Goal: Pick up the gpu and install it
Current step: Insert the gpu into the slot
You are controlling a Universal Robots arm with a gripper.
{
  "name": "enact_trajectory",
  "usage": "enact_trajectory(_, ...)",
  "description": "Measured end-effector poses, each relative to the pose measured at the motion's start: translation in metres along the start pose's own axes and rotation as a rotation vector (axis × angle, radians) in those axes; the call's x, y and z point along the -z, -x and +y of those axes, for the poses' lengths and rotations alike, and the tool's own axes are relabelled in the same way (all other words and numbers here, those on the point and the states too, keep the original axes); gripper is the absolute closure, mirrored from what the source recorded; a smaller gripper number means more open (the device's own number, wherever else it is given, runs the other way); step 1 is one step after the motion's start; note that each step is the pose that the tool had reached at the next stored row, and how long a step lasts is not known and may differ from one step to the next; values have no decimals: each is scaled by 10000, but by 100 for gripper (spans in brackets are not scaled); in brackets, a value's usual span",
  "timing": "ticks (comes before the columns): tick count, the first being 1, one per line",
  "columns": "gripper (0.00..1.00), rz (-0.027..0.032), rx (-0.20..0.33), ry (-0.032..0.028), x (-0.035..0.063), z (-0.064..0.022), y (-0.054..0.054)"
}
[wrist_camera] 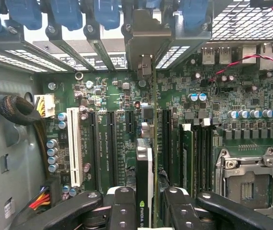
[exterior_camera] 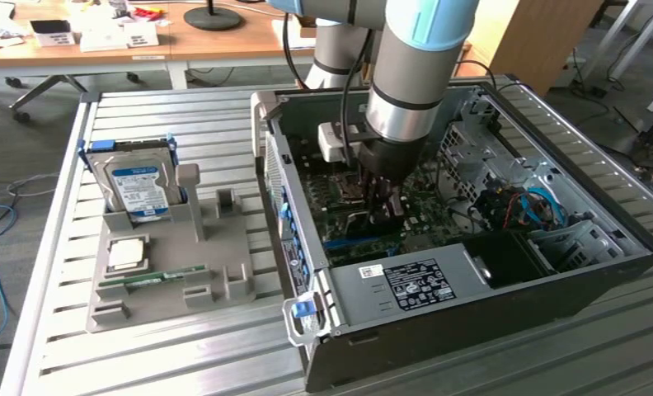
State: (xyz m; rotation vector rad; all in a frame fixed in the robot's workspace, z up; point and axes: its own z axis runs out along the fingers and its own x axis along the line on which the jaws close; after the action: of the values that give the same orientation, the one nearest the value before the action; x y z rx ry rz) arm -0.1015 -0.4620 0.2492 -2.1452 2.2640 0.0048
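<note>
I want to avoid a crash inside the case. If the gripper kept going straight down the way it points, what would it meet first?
Likely the motherboard. The gripper is shut on the gpu, held edge-on, so the card's lower edge would reach the expansion slots first. The remaining gap is unclear.

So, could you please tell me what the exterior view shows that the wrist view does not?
Exterior only: the hard drive and memory stick standing in the grey holder beside the computer case. Wrist only: the white expansion slot and empty CPU socket. Both: the end effector holding the gpu over the motherboard.
</note>
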Motion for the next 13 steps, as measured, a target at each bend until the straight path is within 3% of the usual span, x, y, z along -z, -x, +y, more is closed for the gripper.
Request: enact_trajectory(13,73,-14,0,5,-18,24,-2)
